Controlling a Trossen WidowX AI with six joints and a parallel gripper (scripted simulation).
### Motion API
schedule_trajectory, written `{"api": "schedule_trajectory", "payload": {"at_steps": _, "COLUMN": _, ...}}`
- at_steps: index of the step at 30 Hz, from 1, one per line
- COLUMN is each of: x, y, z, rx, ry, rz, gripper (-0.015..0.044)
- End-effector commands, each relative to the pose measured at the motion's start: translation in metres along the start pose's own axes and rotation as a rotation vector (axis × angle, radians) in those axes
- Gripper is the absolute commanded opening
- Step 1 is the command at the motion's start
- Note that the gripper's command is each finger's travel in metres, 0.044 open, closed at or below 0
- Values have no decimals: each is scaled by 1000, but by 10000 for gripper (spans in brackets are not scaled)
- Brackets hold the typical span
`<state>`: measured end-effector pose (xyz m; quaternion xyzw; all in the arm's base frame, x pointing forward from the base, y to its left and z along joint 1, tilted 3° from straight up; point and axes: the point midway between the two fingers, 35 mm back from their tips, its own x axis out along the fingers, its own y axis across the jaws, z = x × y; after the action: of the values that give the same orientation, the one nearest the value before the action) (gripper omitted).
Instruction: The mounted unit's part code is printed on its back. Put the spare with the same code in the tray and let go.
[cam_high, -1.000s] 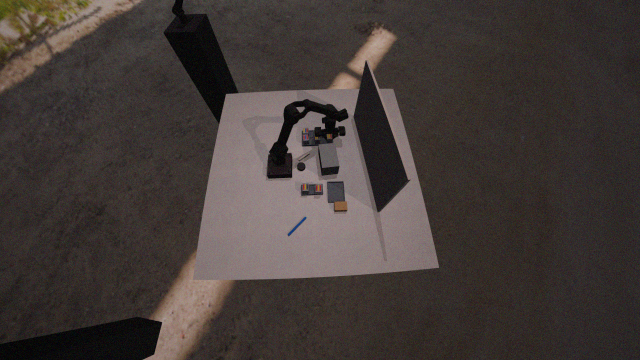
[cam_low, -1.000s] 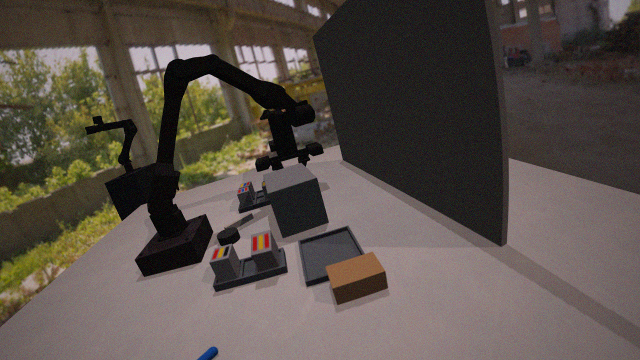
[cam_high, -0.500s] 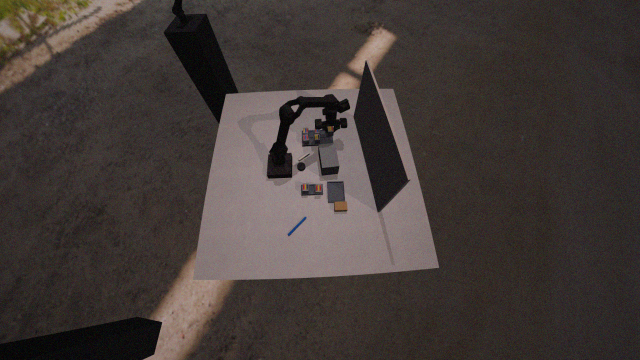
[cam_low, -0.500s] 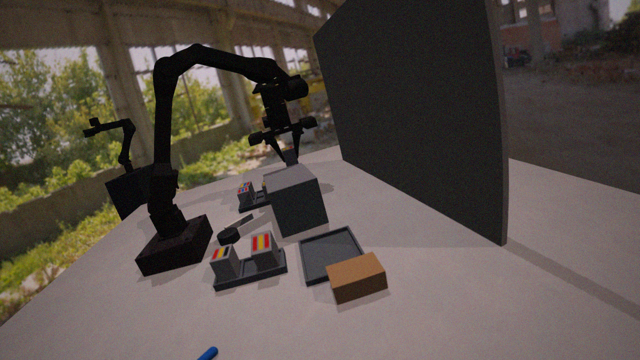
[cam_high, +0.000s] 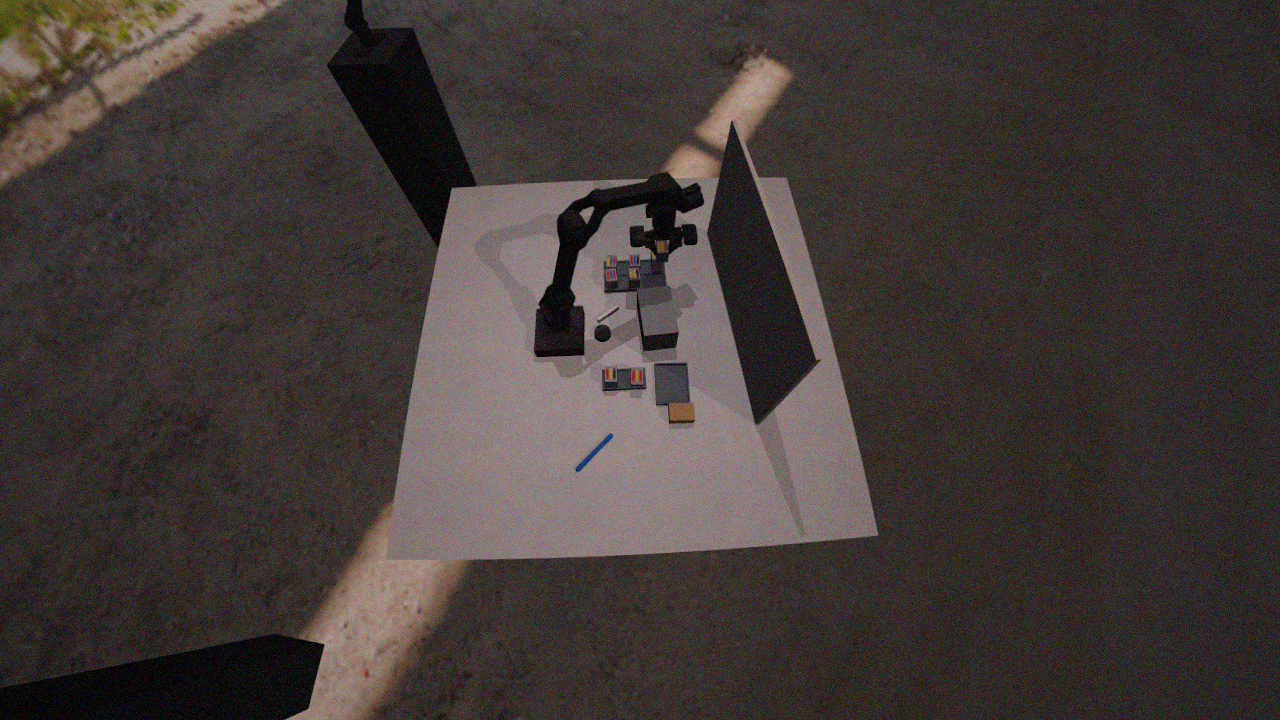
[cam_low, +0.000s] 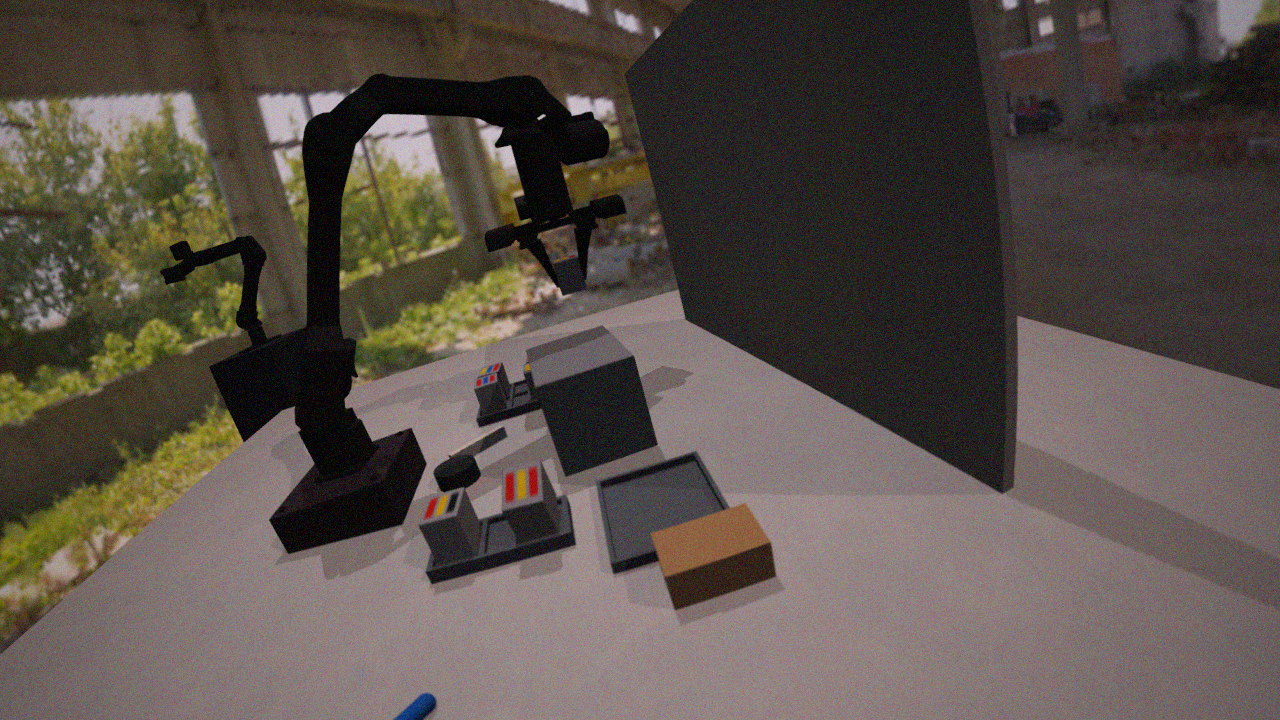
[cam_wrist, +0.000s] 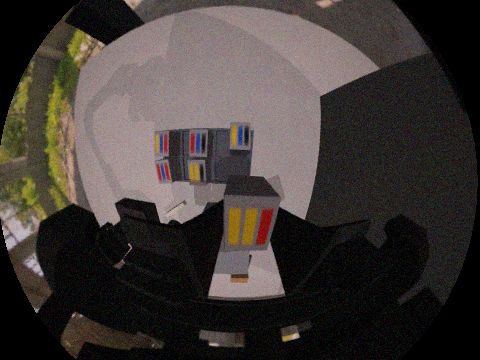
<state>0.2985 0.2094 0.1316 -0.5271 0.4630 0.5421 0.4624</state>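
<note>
My gripper (cam_high: 661, 251) (cam_low: 567, 277) (cam_wrist: 244, 204) is shut on a grey spare with yellow, yellow and red stripes, held upright in the air above the rear rack's near right end. The rear rack (cam_wrist: 222, 145) (cam_high: 623, 289) holds several striped spares, among them a yellow-blue-black one (cam_wrist: 240, 136) and a yellow-yellow-black one (cam_wrist: 197, 171). The front rack (cam_low: 503, 560) holds a red-yellow-black spare (cam_low: 441, 506) and a red-yellow-red spare (cam_low: 522, 484). The tray (cam_high: 671, 383) (cam_low: 653, 501) is empty. A large grey box (cam_high: 657, 315) (cam_low: 590, 402), seemingly the mounted unit, shows no code on its visible faces.
A tall dark panel (cam_high: 760, 295) (cam_low: 832, 223) (cam_wrist: 380, 145) stands along the right. An orange-brown block (cam_high: 681, 412) (cam_low: 714, 546) sits against the tray's front corner. A black disc (cam_high: 602, 333) (cam_low: 456, 471) and a pale stick (cam_high: 607, 314) lie near the arm base. A blue rod (cam_high: 594, 452) lies in front.
</note>
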Motion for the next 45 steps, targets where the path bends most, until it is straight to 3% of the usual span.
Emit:
{"api": "schedule_trajectory", "payload": {"at_steps": 1, "x": -19, "y": 2, "z": -2, "rx": -2, "ry": -4, "rz": 3, "gripper": 0}}
{"api": "schedule_trajectory", "payload": {"at_steps": 8, "x": -20, "y": -6, "z": -16, "rx": -2, "ry": -3, "rz": 1, "gripper": 0}}
{"api": "schedule_trajectory", "payload": {"at_steps": 27, "x": -24, "y": -45, "z": -133, "rx": 9, "ry": 12, "rz": -14, "gripper": 0}}
{"api": "schedule_trajectory", "payload": {"at_steps": 45, "x": -26, "y": -44, "z": -252, "rx": 14, "ry": 30, "rz": -14, "gripper": 0}}
